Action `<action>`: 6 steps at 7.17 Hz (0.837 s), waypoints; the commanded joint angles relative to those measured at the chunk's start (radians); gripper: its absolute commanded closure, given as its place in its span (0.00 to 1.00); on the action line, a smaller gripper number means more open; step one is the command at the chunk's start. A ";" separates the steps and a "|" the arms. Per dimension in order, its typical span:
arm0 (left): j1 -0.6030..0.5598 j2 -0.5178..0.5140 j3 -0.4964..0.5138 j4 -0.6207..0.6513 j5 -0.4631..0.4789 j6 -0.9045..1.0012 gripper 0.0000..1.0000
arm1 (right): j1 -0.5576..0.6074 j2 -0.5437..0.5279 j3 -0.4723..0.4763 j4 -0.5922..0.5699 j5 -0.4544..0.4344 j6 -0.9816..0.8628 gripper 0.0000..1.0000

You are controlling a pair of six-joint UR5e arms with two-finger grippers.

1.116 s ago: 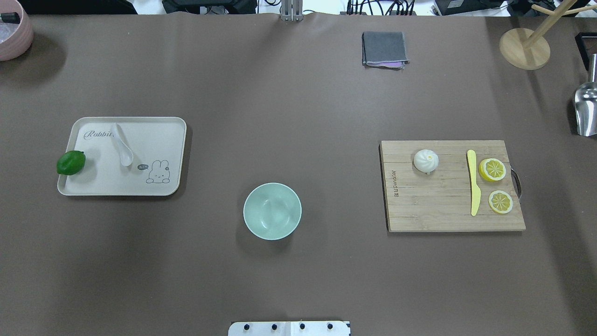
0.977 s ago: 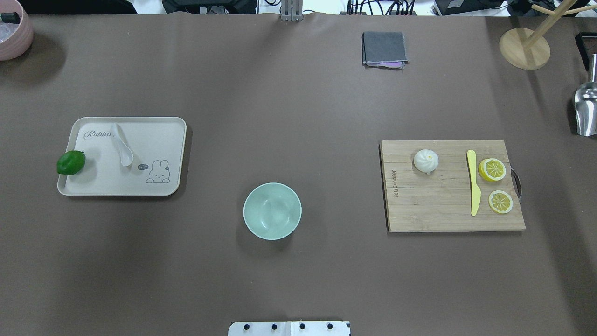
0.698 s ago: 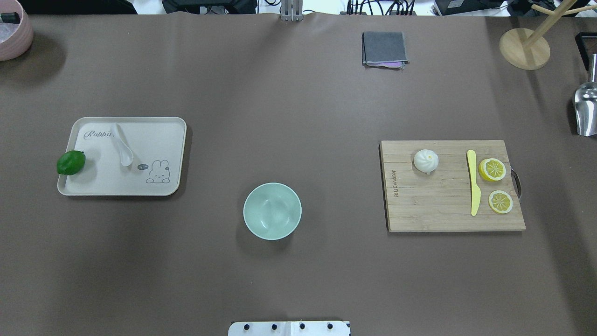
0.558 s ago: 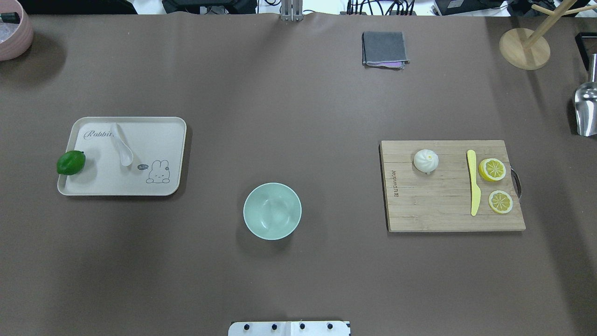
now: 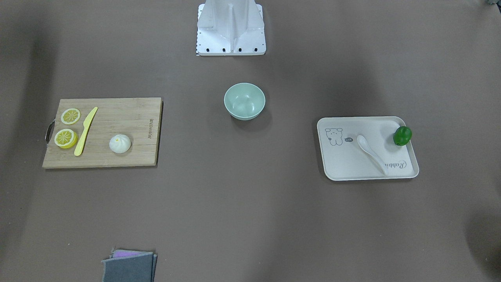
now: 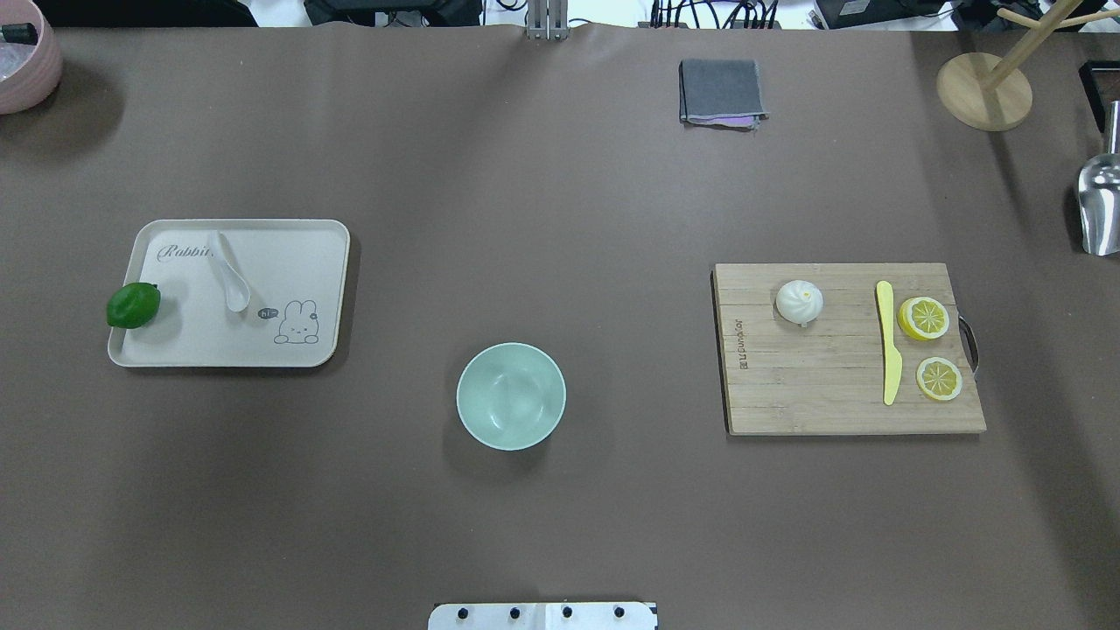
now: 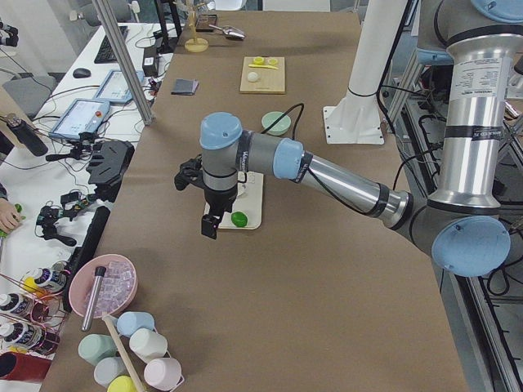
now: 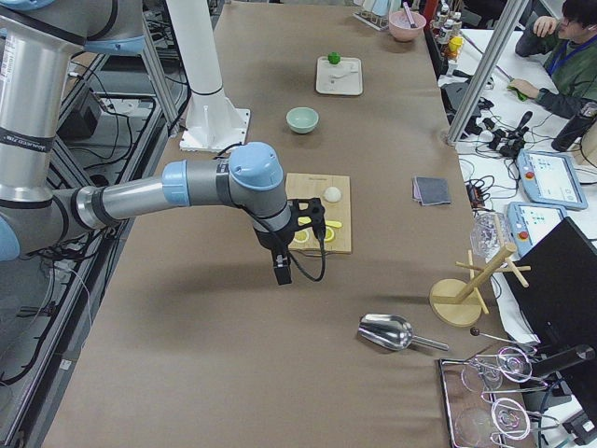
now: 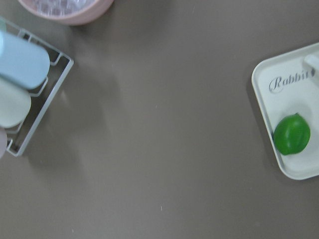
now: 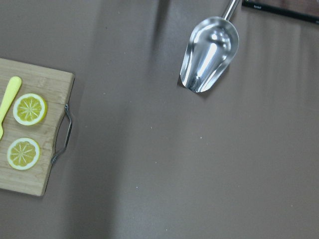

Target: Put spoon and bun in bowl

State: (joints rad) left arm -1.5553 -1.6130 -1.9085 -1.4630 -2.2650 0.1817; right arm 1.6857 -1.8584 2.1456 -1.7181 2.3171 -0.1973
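Note:
The white spoon (image 6: 229,273) lies on the cream tray (image 6: 227,360) at the left, apart from a green lime (image 6: 133,304). The white bun (image 6: 799,301) sits on the wooden cutting board (image 6: 814,385) at the right. The mint-green bowl (image 6: 511,395) stands empty between them. Neither gripper shows in the overhead view. In the exterior left view my left gripper (image 7: 211,224) hangs above the table beside the tray's lime end. In the exterior right view my right gripper (image 8: 283,271) hangs just off the board's lemon end. I cannot tell whether either is open or shut.
A yellow knife (image 6: 888,341) and two lemon slices (image 6: 923,318) lie on the board. A folded grey cloth (image 6: 721,91), a wooden stand (image 6: 984,90), a metal scoop (image 6: 1099,206) and a pink bowl (image 6: 22,57) stand along the far and side edges.

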 commanded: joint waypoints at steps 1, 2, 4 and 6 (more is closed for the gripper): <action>0.000 -0.011 0.042 -0.129 -0.008 -0.076 0.01 | 0.002 0.022 -0.021 0.029 0.034 0.030 0.00; 0.001 -0.021 0.049 -0.141 -0.008 -0.076 0.01 | 0.000 0.012 -0.032 0.061 0.044 0.035 0.00; 0.027 -0.021 0.069 -0.270 -0.007 -0.153 0.01 | -0.004 0.021 -0.061 0.138 0.050 0.064 0.00; 0.188 -0.025 0.080 -0.301 -0.007 -0.364 0.01 | -0.142 0.071 -0.061 0.141 0.068 0.282 0.00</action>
State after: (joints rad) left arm -1.4538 -1.6355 -1.8349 -1.7322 -2.2727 -0.0456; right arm 1.6305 -1.8224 2.0850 -1.5853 2.3744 -0.0624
